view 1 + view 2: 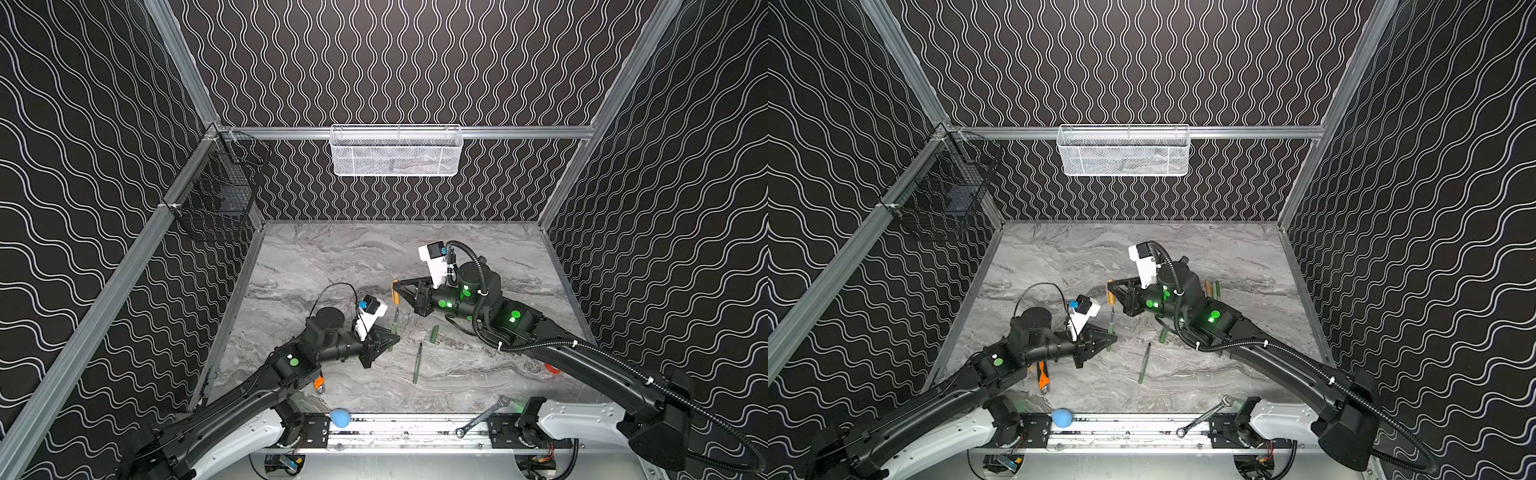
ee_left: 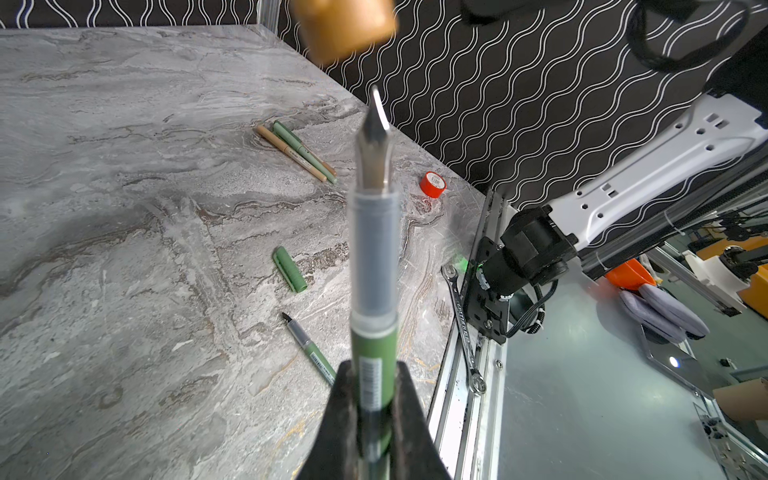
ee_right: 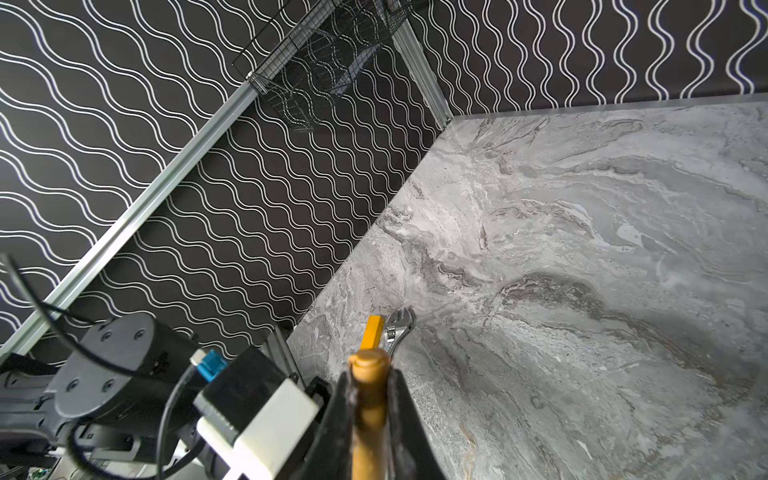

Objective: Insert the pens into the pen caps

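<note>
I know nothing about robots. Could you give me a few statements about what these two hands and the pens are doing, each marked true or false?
1. The left hand grips a green pen. True.
2. The right hand is empty. False: it grips a tan-orange cap.
3. The held pen wears that cap. False: the two are apart, not joined.
4. A loose green cap lies on the table. True.

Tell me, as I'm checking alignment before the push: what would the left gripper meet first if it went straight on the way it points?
Probably the table top, not the tan-orange cap in the right gripper, though the green pen held by the left gripper aims at it, nearer its edge than its middle.
</note>
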